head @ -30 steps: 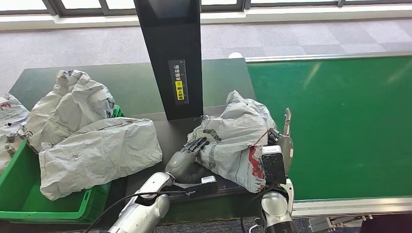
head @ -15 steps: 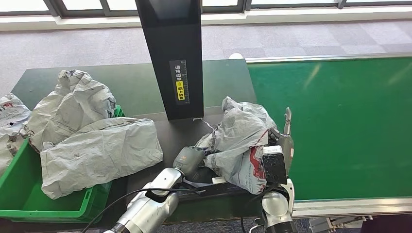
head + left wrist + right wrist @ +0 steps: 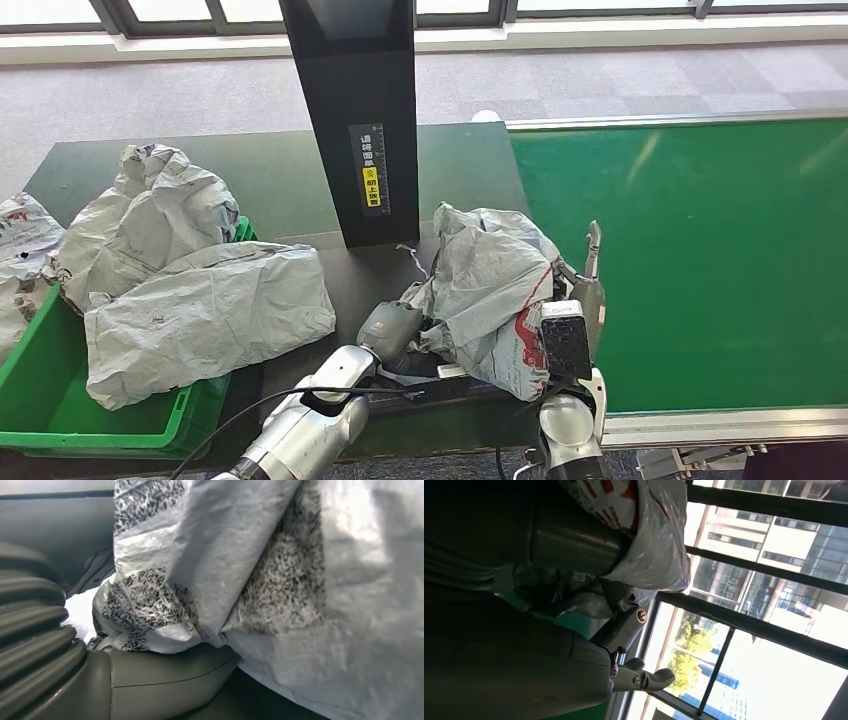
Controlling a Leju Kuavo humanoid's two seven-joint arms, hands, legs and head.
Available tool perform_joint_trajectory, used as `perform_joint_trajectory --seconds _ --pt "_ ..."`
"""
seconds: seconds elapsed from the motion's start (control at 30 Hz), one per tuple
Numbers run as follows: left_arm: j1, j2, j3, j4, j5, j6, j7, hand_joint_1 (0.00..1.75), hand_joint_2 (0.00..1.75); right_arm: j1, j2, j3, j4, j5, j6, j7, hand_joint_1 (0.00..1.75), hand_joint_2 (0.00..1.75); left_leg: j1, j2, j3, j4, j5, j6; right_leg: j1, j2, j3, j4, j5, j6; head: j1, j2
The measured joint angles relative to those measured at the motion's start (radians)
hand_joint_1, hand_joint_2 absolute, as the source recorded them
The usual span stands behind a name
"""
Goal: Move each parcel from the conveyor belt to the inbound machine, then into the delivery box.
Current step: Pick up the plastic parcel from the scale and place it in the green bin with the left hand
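2 hands, left hand (image 3: 392, 330) and right hand (image 3: 582, 296), have gathered the grey parcel (image 3: 495, 290) more upright between their fingers, the left gripping it, the right resting open against its side, on the inbound machine (image 3: 365, 270), ready for the delivery box (image 3: 35, 385)

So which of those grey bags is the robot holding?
The crumpled grey plastic parcel with red print, below the black scanner post; the others lie by the green crate.
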Motion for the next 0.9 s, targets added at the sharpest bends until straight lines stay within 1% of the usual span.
perform_joint_trajectory --seconds 0.77,0.8,0.83,0.87,0.9 --pt "0.000 -0.001 0.000 0.004 0.002 0.008 -0.003 1.75 1.75 0.001 0.000 0.000 -0.005 0.001 -0.001 0.002 0.00 0.00 0.000 0.000 0.003 0.000 0.000 0.000 0.000 0.000 0.003 0.000 0.000 0.000 0.000 0.000" --pt "0.007 -0.007 0.005 -0.009 0.015 0.032 -0.022 1.75 1.75 0.001 0.000 0.000 -0.004 0.010 -0.004 0.011 0.00 0.00 0.000 0.000 0.001 0.000 0.000 0.000 0.000 0.000 0.003 0.000 0.000 0.000 0.000 0.000" --pt "0.029 -0.013 0.020 -0.055 0.048 0.075 -0.065 1.75 1.75 0.000 0.000 0.000 0.001 0.019 -0.013 0.017 0.00 0.00 0.000 0.001 0.001 0.000 0.000 0.000 0.000 0.001 0.002 0.001 0.000 0.000 0.000 0.000" --pt "0.064 -0.018 0.050 -0.149 0.111 0.145 -0.147 1.75 1.75 -0.001 -0.001 0.000 0.014 0.028 -0.027 0.019 0.00 0.00 0.000 0.003 -0.001 0.000 0.001 -0.001 0.001 0.004 -0.001 0.001 0.001 -0.001 0.000 0.000" --pt "0.098 -0.024 0.100 -0.286 0.198 0.239 -0.265 1.75 1.75 -0.001 -0.003 -0.003 0.032 0.032 -0.044 0.014 0.00 0.00 0.001 0.005 -0.006 0.001 0.002 -0.002 0.002 0.006 -0.006 0.002 0.003 -0.002 0.000 0.000"
